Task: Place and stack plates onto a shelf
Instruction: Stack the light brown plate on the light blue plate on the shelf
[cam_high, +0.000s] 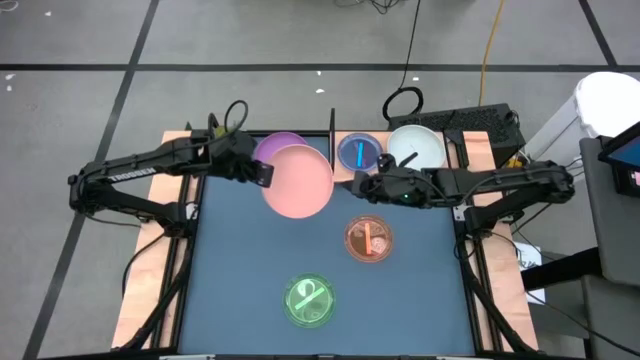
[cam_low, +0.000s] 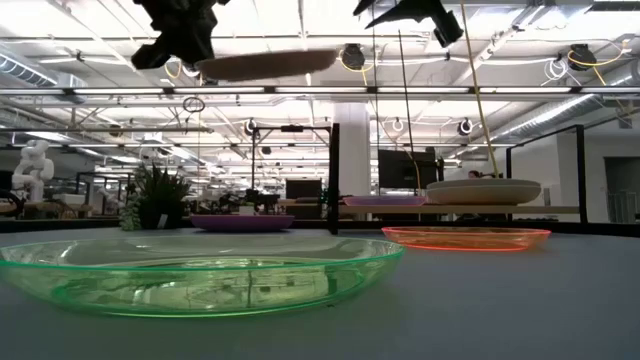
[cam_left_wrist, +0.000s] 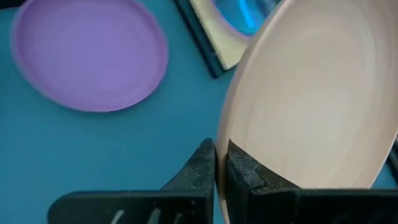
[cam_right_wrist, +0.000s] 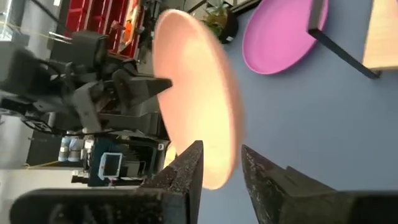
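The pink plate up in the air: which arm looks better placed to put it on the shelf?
Probably the right. The left gripper is already shut on the pink plate, held above the table. The right gripper hangs open and empty beside the shelf.

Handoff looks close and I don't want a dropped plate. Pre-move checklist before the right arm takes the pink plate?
1. Left gripper shut on the pink plate at its rim: ok.
2. Pink plate lifted clear of the table; low view shows it in the air: ok.
3. Right gripper open, fingers apart and facing the pink plate's edge: ok.
4. Rim between the right fingers: cannot tell; the right wrist view suggests it is near but not seated.
5. Purple plate lies flat on the table partly under the pink plate, not on the shelf: not ok if the pink plate drops.
6. Shelf space: blue plate and white plate already fill it, so stacking is needed: ok.
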